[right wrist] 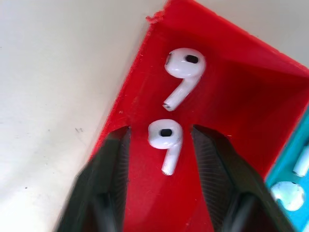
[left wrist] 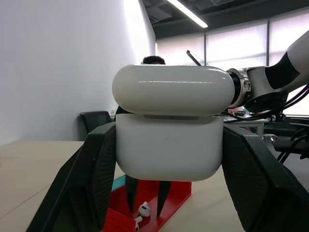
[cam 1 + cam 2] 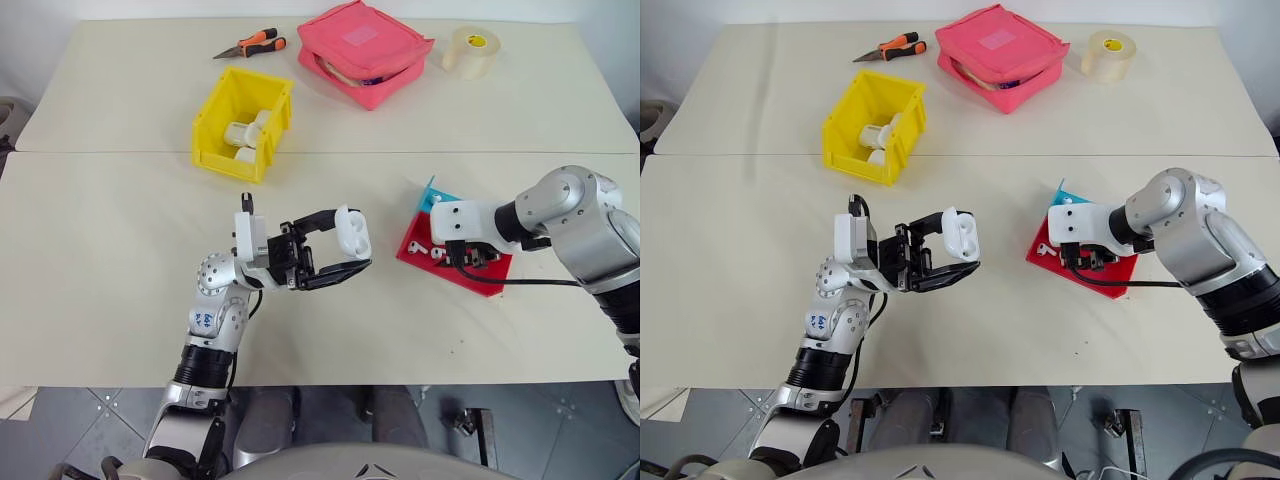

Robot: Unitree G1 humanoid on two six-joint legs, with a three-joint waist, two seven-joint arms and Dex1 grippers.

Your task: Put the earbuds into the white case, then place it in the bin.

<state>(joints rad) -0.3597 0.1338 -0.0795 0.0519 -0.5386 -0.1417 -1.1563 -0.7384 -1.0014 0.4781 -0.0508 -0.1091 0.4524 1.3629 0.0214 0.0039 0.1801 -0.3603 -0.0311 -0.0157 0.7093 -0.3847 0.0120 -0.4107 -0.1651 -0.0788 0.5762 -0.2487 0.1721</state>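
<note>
Now my right gripper (image 1: 161, 145) straddles an earbud (image 1: 165, 137) in the red tray (image 1: 241, 96), fingers part-open, not touching. Tiny, slick, light: I'd pinch the head. Left gripper (image 3: 335, 255) clamps the case (image 3: 352, 232), lid up.

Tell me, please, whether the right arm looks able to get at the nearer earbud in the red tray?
Probably yes: the right gripper has its jaws open on either side of that earbud, with nothing between them inside the red tray.
</note>
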